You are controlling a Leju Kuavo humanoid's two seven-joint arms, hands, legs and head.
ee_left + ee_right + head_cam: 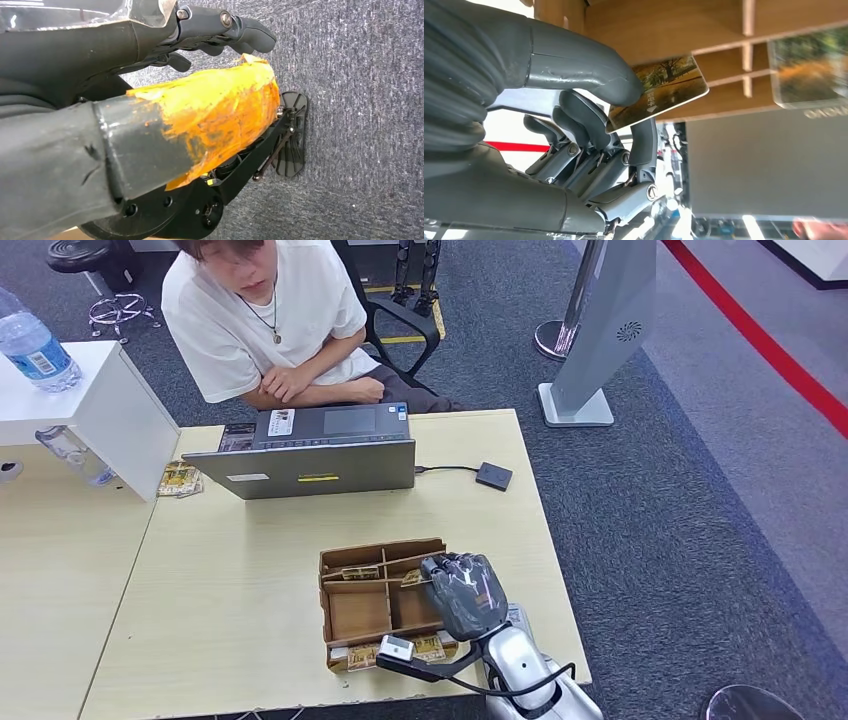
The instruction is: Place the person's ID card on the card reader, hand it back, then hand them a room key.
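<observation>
Right hand [589, 125] pinching one room key card [659, 90] btwn thumb and fingers, over the wooden card tray [375, 605]; one laptop [315, 455], one person [270, 315] behind it. Left hand [225, 32]: can't tell.

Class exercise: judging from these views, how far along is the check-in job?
Done: cannot confirm the ID steps from these views. In hand: the right robot hand pinches a room key card over the cardboard organizer. Left: handing it to the seated person.

Card [659, 92]: small characters, arrow; unreadable.
</observation>
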